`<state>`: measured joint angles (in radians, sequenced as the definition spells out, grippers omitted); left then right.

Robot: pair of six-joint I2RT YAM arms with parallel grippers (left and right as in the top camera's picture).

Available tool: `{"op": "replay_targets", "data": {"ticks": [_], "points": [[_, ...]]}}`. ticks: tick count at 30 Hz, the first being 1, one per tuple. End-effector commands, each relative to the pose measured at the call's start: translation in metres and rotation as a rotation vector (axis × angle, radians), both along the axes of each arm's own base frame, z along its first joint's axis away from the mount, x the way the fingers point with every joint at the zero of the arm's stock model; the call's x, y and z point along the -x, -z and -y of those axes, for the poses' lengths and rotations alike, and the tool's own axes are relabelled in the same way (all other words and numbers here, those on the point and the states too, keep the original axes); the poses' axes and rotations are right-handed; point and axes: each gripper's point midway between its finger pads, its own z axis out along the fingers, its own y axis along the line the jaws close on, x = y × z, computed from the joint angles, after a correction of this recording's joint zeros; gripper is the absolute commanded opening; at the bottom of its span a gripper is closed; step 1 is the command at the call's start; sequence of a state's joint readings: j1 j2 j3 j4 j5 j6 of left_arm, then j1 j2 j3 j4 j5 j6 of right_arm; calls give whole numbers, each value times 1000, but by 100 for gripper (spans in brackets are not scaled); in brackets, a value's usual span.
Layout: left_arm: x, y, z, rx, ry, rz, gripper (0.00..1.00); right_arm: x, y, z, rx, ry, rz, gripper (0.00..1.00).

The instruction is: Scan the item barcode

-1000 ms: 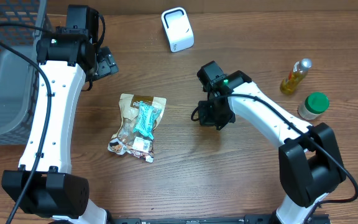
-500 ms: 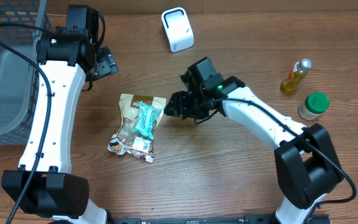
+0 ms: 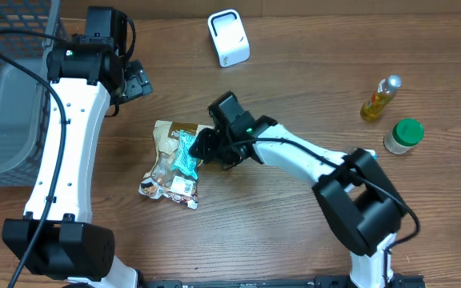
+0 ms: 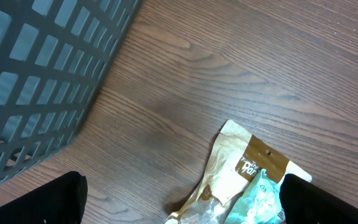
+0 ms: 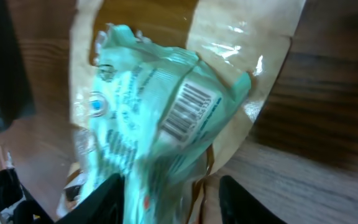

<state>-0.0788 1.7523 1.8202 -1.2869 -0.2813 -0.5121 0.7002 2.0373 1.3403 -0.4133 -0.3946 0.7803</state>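
Barcode (image 5: 188, 112) faces up on teal packet (image 3: 187, 154), which lies on top of tan pouch (image 3: 166, 172), left of centre on desk (image 3: 278, 240); scanner (image 3: 229, 38) is well apart, at the far edge. Main risk: right tool (image 3: 204, 146) sits right at the packet's edge with the pouch directly under it, so closing here could pinch both layers and lift the pouch too, or catch only pouch film. Second: packet film looks crinkly and slack, so a thin edge grip may let it slip or fold, and a fold across the code likely kills the read. Third: a finger landing on the code hides it; the wrist view puts the code just above the gap, so not much margin. Can't tell which way the scanner window faces, so the packet may need turning on the way over. Right tool state: jaws partly open, fingers (image 5: 114, 199) either side of the packet's lower edge, nothing clamped that I can see. Right arm (image 3: 294, 156) is stretched leftward across the middle of the desk, wrist angled down at the packet. Left tool (image 3: 137, 82) is fully open and empty, beside basket (image 3: 6, 96) and apart from the packet; left arm (image 3: 66, 152) runs along the left side. Bottle (image 3: 381, 98) and jar (image 3: 404, 134) at far right are not in play.
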Motion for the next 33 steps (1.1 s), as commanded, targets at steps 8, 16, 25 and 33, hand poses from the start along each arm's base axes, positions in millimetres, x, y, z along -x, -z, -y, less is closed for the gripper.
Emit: {"op": "replay_targets", "data": {"ticks": [8, 16, 25, 33], "points": [[-1, -12, 0, -17, 18, 30, 100, 1, 8, -11, -8, 4, 8, 8], [-1, -12, 1, -17, 19, 30, 100, 2, 9, -11, -4, 5, 2, 17], [-1, -12, 0, -17, 18, 30, 100, 2, 19, -11, 45, 15, 35, 22], [-2, -12, 2, -17, 23, 30, 100, 7, 5, -17, -36, -31, -8, 4]]}}
